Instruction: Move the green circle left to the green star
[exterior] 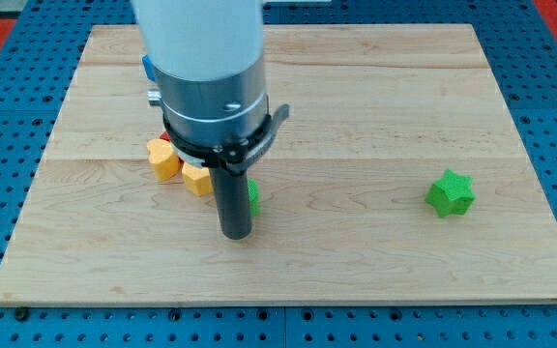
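Note:
A green star (450,193) lies on the wooden board (356,97) at the view's right. A green block (253,196), mostly hidden behind my rod so its shape cannot be made out, sits near the board's middle left. My tip (235,235) rests on the board just left of and below that green block, touching or nearly touching it. The arm's white and grey body covers the upper left of the board.
Two orange blocks (164,160) (197,179) lie left of the rod. A sliver of a red block (163,138) and a blue block (148,66) show at the arm's left edge. The board sits on a blue perforated surface (8,97).

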### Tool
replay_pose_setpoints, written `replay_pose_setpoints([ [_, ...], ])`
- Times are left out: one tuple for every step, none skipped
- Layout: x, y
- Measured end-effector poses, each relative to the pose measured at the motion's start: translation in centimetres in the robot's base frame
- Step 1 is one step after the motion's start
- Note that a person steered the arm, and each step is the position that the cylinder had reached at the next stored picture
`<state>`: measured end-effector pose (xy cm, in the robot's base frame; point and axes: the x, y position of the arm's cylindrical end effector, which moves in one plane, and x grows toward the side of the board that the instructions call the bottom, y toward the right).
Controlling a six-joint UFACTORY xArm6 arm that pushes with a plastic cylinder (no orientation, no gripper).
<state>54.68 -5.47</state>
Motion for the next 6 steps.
replay_pose_setpoints([
  [0.1, -6.8],
  [-0.3, -3.7],
  [-1.5, 0.2],
  [-1.7, -4.8],
  [-4.4, -4.5],
  [-3.6, 5.2],
])
